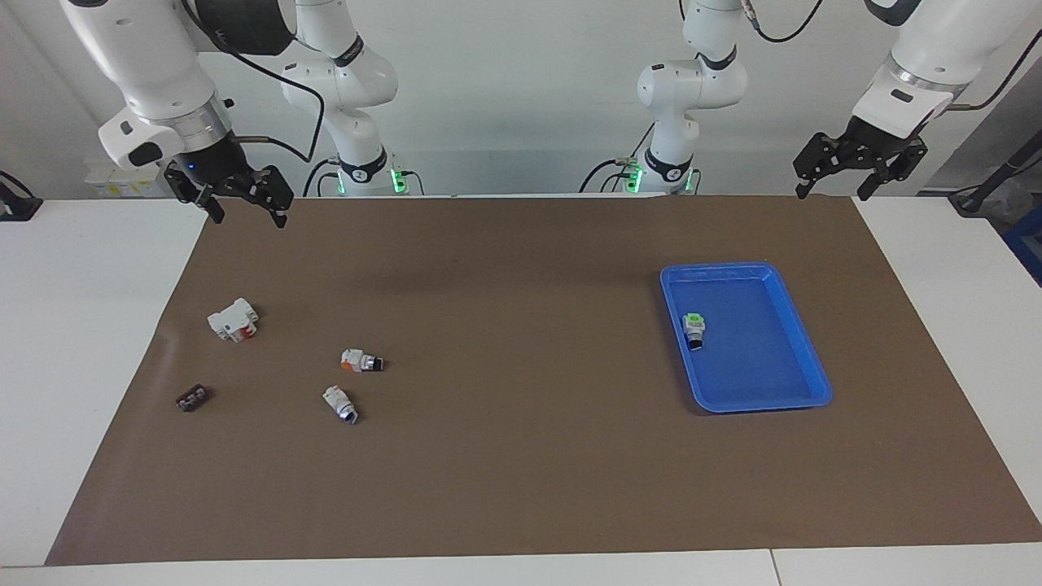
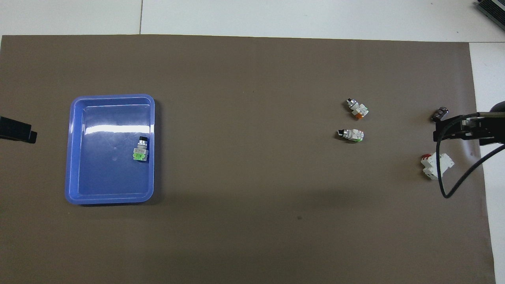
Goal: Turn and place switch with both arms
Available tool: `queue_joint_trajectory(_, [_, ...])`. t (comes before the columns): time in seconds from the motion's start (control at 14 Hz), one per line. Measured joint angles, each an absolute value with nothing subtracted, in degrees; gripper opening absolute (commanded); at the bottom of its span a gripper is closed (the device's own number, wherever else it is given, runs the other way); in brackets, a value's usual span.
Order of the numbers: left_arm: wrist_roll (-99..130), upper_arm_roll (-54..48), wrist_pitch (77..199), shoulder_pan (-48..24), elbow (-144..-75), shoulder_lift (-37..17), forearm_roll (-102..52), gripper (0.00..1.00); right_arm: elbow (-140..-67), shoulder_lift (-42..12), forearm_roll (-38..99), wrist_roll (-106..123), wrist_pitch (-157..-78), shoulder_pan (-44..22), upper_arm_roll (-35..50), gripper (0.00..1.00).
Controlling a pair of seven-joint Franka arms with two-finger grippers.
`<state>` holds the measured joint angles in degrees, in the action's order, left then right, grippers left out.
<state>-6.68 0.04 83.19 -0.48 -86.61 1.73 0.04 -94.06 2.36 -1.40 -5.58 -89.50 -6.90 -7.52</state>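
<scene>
right gripper (image 1: 241, 198): fingers spread, empty, over the robot-side edge near its own corner; the closer arm
left gripper (image 1: 842, 175): spread, empty, waiting above its corner
switch (image 1: 361, 360): on the mat, right arm's end, mid-depth
axis: along the bench's length, knob toward the left arm's end
build: hard white plastic, orange end, silver collar

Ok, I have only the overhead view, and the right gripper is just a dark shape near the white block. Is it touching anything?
Observer: No. The right gripper hangs high above the table and touches nothing.
Operator: Are its fingers open?
Observer: Yes, they are spread wide, with nothing between them.
Operator: And the left gripper? I see only a black tip.
Observer: The left gripper is raised too, open and empty.
</scene>
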Motion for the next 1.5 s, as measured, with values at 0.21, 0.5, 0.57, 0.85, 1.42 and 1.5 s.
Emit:
queue_joint_trajectory(0.21, [-6.7,0.0,83.2,-0.5,-86.6,1.7,0.0,1.00,-95.6,2.4,-1.4,-3.4,-92.3,-7.0,-7.5,1.00])
queue_joint_trajectory(0.5, [-6.7,0.0,83.2,-0.5,-86.6,1.7,0.0,1.00,-99.1,2.4,-1.3,1.9,-97.1,-7.7,-7.4,1.00])
queue_joint_trajectory(0.57, [-6.7,0.0,83.2,-0.5,-86.6,1.7,0.0,1.00,-99.9,2.1,-1.1,3.2,-98.2,-8.1,-7.4,1.00])
queue_joint_trajectory(0.85, [-6.7,0.0,83.2,-0.5,-86.6,1.7,0.0,1.00,-100.9,-2.6,1.4,8.8,-106.0,-9.3,-7.4,1.00])
queue_joint_trajectory(1.42, [-6.7,0.0,83.2,-0.5,-86.6,1.7,0.0,1.00,-101.5,-11.5,1.6,28.1,-115.0,-11.6,-7.3,1.00])
queue_joint_trajectory(1.5, [-6.7,0.0,83.2,-0.5,-86.6,1.7,0.0,1.00,-102.1,-11.8,1.6,31.1,-116.1,-11.9,-7.3,1.00])
